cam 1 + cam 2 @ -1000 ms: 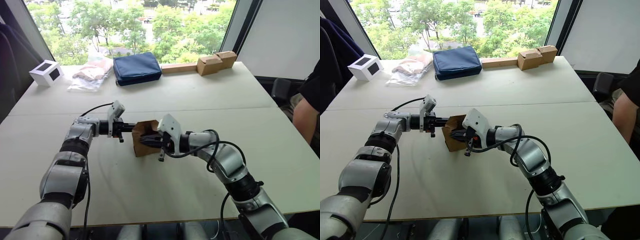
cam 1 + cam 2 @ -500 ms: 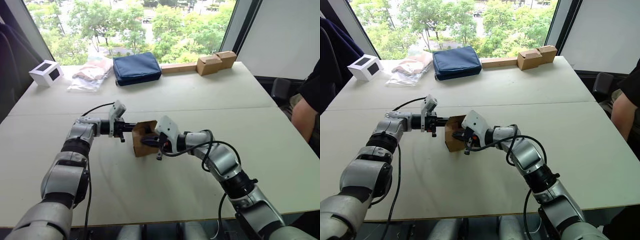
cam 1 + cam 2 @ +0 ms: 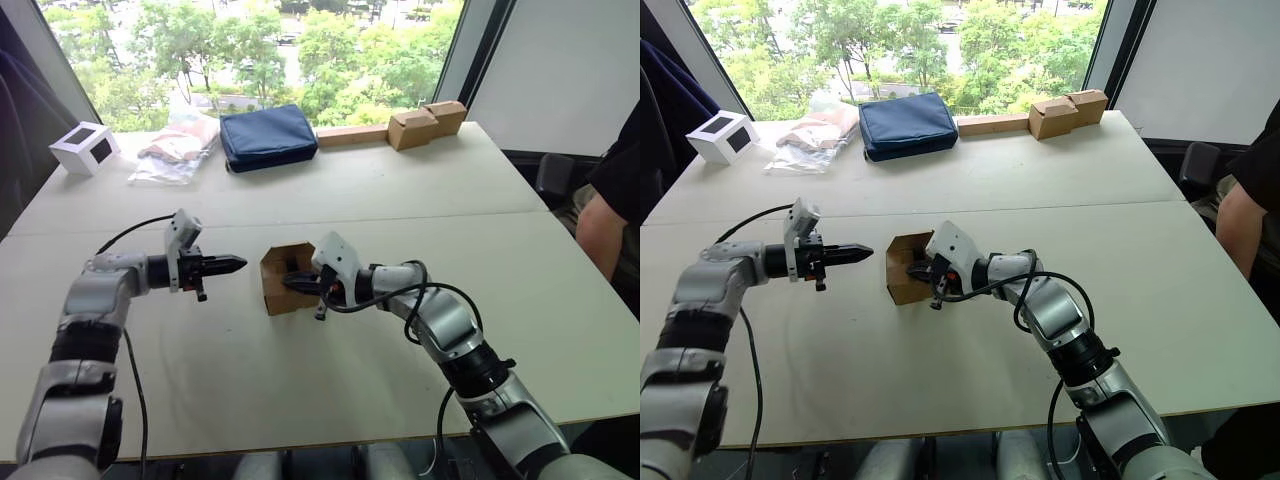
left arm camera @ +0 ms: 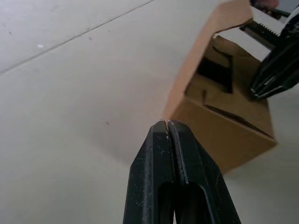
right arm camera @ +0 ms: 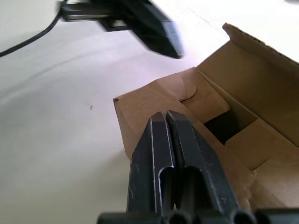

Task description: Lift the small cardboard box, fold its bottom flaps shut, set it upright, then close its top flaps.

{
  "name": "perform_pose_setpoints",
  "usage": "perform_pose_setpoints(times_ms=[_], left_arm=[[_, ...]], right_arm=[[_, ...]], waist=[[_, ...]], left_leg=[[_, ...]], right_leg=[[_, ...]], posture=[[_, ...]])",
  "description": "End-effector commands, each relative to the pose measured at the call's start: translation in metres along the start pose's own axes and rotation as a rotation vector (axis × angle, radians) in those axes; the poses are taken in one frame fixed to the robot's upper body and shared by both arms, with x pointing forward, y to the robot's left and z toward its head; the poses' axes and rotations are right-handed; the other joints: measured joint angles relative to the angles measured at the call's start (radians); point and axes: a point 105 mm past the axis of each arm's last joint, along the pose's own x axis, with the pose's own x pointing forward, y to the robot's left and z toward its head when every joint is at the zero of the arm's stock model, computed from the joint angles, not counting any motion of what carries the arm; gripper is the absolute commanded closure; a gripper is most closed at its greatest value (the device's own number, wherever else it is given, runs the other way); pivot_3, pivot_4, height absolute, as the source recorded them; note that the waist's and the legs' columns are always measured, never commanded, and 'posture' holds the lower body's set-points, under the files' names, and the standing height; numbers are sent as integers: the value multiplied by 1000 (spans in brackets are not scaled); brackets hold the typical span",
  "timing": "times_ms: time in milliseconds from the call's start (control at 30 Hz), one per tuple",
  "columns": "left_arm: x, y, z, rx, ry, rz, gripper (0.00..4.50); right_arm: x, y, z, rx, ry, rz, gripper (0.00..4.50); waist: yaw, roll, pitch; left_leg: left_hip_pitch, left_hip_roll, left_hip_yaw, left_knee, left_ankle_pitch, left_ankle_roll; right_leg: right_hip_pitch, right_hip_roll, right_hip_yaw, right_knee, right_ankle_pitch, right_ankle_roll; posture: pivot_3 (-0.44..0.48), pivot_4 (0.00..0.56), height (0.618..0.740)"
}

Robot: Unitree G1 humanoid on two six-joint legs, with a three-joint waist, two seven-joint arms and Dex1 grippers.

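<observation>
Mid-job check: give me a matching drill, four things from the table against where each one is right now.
Things:
1. small cardboard box
2. left claw
3. white cube box
4. navy pouch

Places:
A. far left corner of the table
B. shut, in the air, apart from the carton on its right
C. mid-table, at the right claw
D. far edge, by the window

Pairs: 1-C, 2-B, 3-A, 4-D

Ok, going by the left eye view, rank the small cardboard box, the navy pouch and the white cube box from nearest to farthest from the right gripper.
1. The small cardboard box, directly at the right gripper, mid-table.
2. The navy pouch, at the far edge by the window.
3. The white cube box, at the far left corner.
</observation>
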Motion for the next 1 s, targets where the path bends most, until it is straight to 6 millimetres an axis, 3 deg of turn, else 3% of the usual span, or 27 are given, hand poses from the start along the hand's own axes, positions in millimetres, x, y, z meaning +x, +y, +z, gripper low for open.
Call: perform_pose_setpoints(times_ms=[33, 133, 600, 700, 800, 900, 1000], left_arm=[[0, -33, 26, 34, -70, -55, 4465], [3, -38, 12, 8, -43, -42, 4465], [32, -44, 2, 11, -27, -52, 4465], [35, -41, 1, 11, -22, -48, 4465], [37, -40, 3, 8, -25, -50, 4465], [39, -36, 7, -1, -44, -33, 4465], [40, -40, 9, 5, -36, -51, 4465]], right_arm=[[0, 0, 11, -21, -52, 4, 4500], [1, 1, 12, -20, -59, 12, 4500], [0, -2, 18, -28, -77, 2, 4500], [-5, -1, 31, -28, -125, 14, 4500], [-18, 8, 63, -6, -224, 118, 4500], [-25, -3, 84, -18, -274, 93, 4500], [-20, -28, 89, -69, -249, -25, 4500]], waist=[[10, 0, 0], [14, 0, 0], [16, 0, 0], [17, 0, 0], [18, 0, 0], [17, 0, 0], [15, 0, 0]], left_leg=[[0, 0, 0, 0, 0, 0], [2, 0, 0, 0, 0, 0], [3, 0, 1, -1, 1, -1], [3, 0, 1, -1, 1, -1], [2, 0, 1, -1, 1, -1], [2, 0, 1, -1, 1, -1], [3, 1, 0, -1, 1, -1]], right_leg=[[0, 0, 0, 0, 0, 0], [1, 0, 0, 0, 0, 0], [1, 2, 0, 0, 0, 0], [1, 2, 0, 0, 0, 0], [1, 2, 0, 0, 0, 0], [1, 1, 0, 0, 0, 0], [1, 2, -1, 0, 0, 0]], posture=[[0, 150, 740], [0, 150, 740], [0, 150, 740], [0, 150, 740], [0, 150, 740], [0, 150, 740], [0, 150, 740]])
